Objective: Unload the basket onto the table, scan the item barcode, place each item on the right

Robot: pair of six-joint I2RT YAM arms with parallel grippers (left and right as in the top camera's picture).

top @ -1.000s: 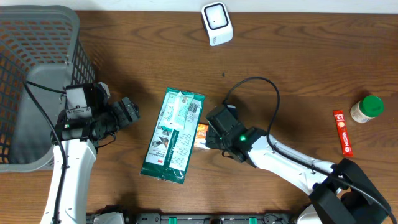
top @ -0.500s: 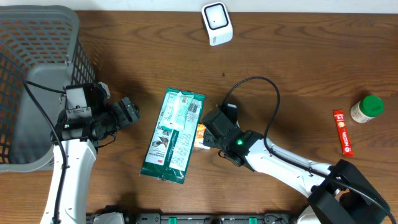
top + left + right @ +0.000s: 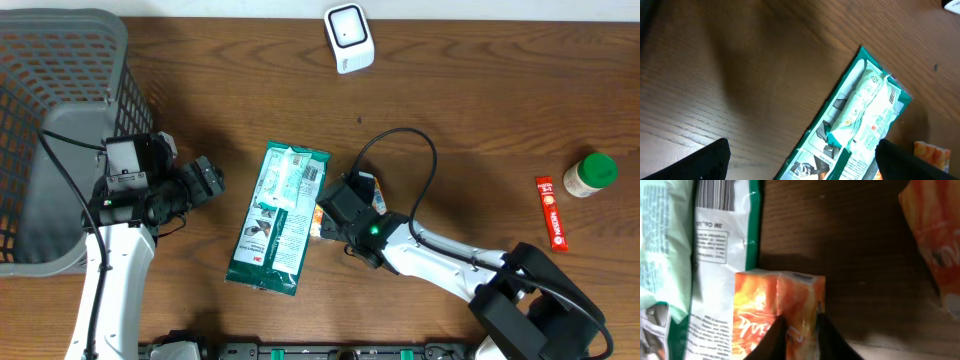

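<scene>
At mid-table, orange box: lies flat, touching the green packet.
Right gripper: pinching the box's near end, thin hold.
Left gripper: spread wide, holding nothing.
Scanner: well apart, far edge.
Risk: box may twist or slip out on lifting; packet may drag along.
</scene>
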